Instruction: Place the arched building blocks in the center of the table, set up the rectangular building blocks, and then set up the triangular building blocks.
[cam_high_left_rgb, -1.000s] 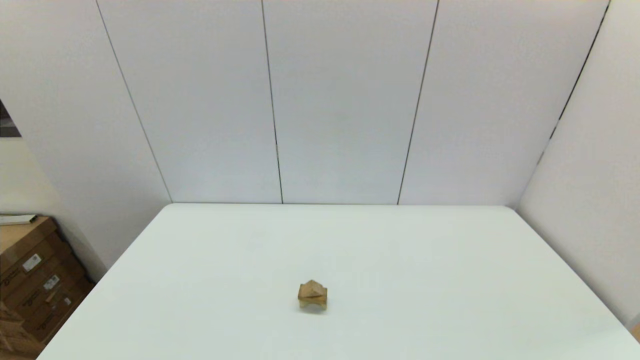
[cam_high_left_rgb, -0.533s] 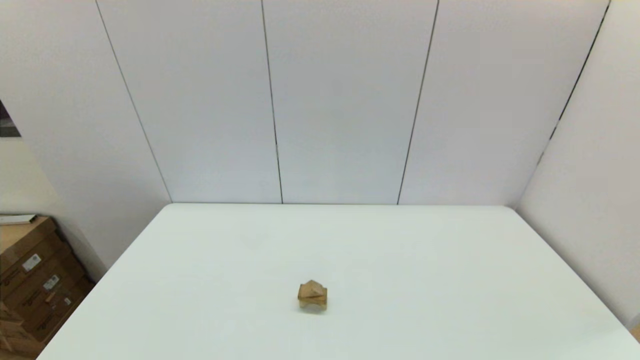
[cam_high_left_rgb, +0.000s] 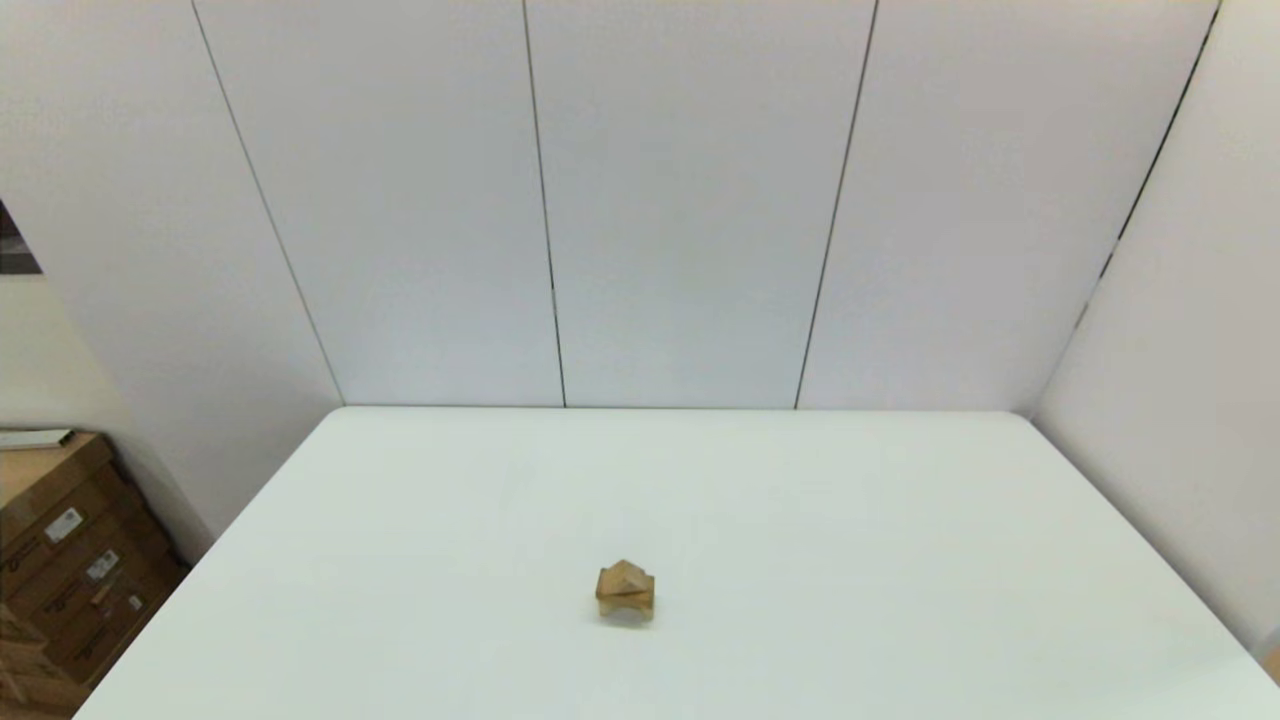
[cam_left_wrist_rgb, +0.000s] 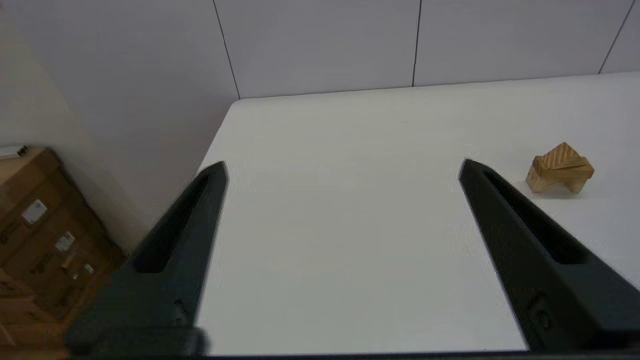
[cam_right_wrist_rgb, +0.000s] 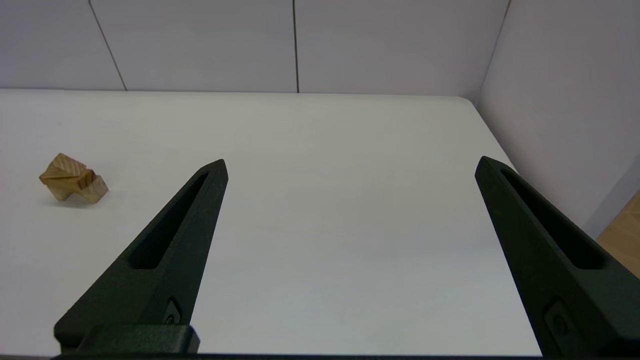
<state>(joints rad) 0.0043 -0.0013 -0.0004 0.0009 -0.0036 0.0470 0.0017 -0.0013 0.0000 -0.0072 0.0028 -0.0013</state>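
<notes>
Head view | we see the arched block (cam_high_left_rgb: 625, 603) near table (cam_high_left_rgb: 900, 560) centre, bar and triangular wedge (cam_high_left_rgb: 626, 576) stacked on top | both grippers parked at 6 o'clock, jaws wide apart, empty | light, rigid wood; we'd pinch flat side faces.

carton labels (cam_high_left_rgb: 63, 524) too small to read

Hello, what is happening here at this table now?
Nothing is being handled right now. A small stack stands on the white table: the arched block at the bottom, the rectangular block on it, and the triangular block on top. The left gripper and the right gripper are both drawn back from the stack, jaws wide open and holding nothing. The build looks finished.
</notes>
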